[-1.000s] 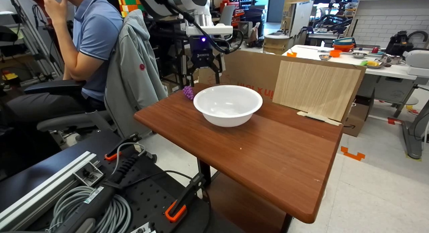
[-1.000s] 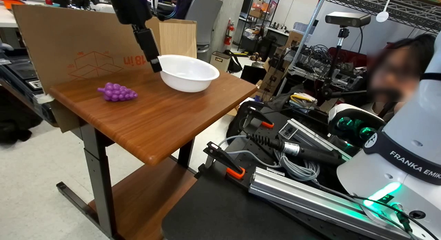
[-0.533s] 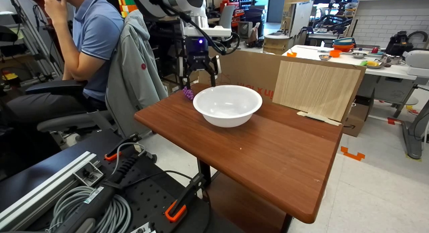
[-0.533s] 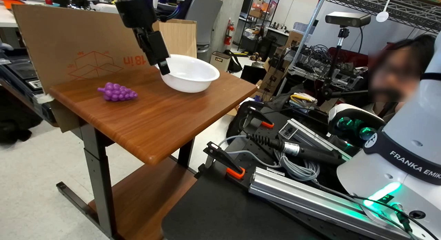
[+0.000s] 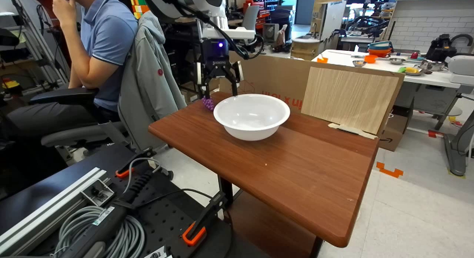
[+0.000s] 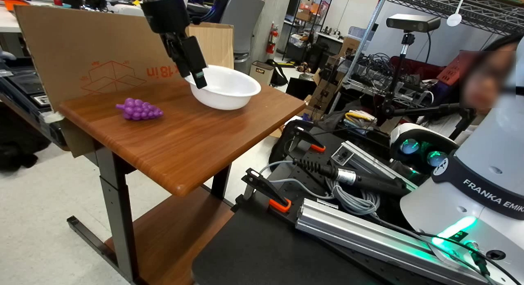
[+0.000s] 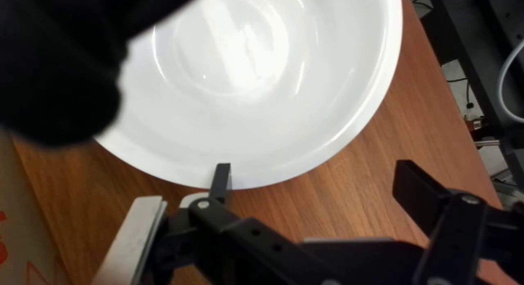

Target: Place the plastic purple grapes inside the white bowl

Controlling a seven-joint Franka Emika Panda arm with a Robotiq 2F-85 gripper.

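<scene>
The purple grapes [image 6: 140, 109] lie on the wooden table near its edge, beside the white bowl [image 6: 223, 100]. In an exterior view the grapes [image 5: 208, 104] show partly behind the bowl [image 5: 251, 134] and under a fingertip in the picture. My gripper [image 5: 221, 94] is open and empty above the table, at the bowl's rim on the grapes' side. In an exterior view a fingertip [image 6: 199, 80] overlaps the rim. In the wrist view the jaws [image 7: 313, 170] are wide apart with bare table between them. The bowl [image 7: 254, 133] looks empty there; the grapes are out of view.
A cardboard sheet [image 5: 276, 76] stands along the table's far edge, with a light wooden board [image 5: 348, 98] leaning on it. A black bench [image 5: 174, 217] with clamps and cables adjoins the table [image 5: 296, 184]. A seated person [image 5: 107, 39] is near the table.
My gripper has moved slightly down and sideways along the bowl's rim, leftward in an exterior view, staying open. The grapes and the bowl have not moved.
</scene>
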